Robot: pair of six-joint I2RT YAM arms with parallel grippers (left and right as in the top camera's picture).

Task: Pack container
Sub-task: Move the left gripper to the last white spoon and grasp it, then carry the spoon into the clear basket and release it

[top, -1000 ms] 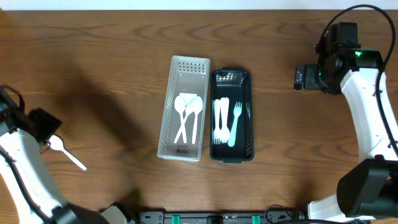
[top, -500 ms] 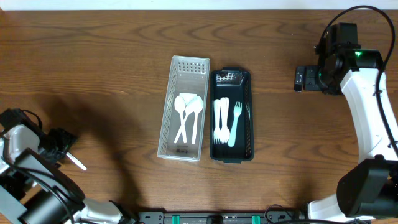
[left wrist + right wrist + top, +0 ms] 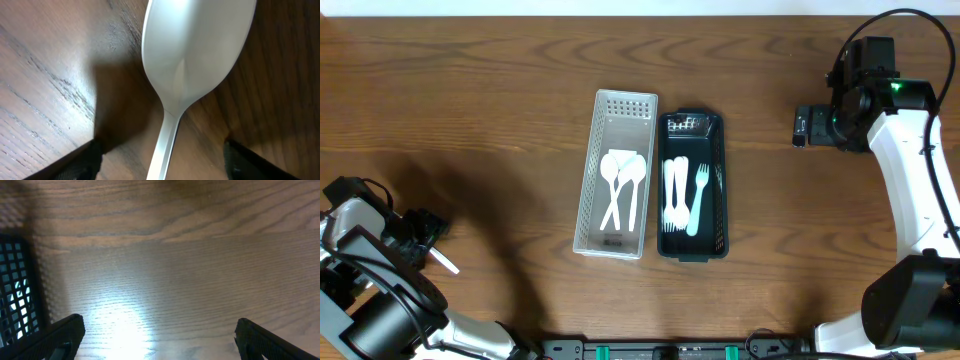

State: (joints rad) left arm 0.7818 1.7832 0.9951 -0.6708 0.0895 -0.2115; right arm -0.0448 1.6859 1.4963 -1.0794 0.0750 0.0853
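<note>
A white plastic spoon (image 3: 195,55) lies on the wooden table, its bowl filling the left wrist view. Its handle runs down between my left gripper's (image 3: 162,162) two dark fingers (image 3: 85,160), which stand apart on either side without touching it. From above, my left gripper (image 3: 417,236) covers the bowl at the far left front, and only the handle tip of the spoon (image 3: 444,262) shows. A white basket (image 3: 626,96) holds spoons (image 3: 620,180). Beside it a dark basket (image 3: 690,120) holds forks (image 3: 682,195). My right gripper (image 3: 804,126) hangs open over bare wood at the far right.
The two baskets sit side by side at the table's middle. In the right wrist view, my right gripper (image 3: 162,340) has only wood between its fingers, and the dark basket's mesh wall (image 3: 15,280) shows at the left edge.
My left arm has swung down over the spoon, so its bowl is now hidden from above. The right arm and both baskets have not moved.
</note>
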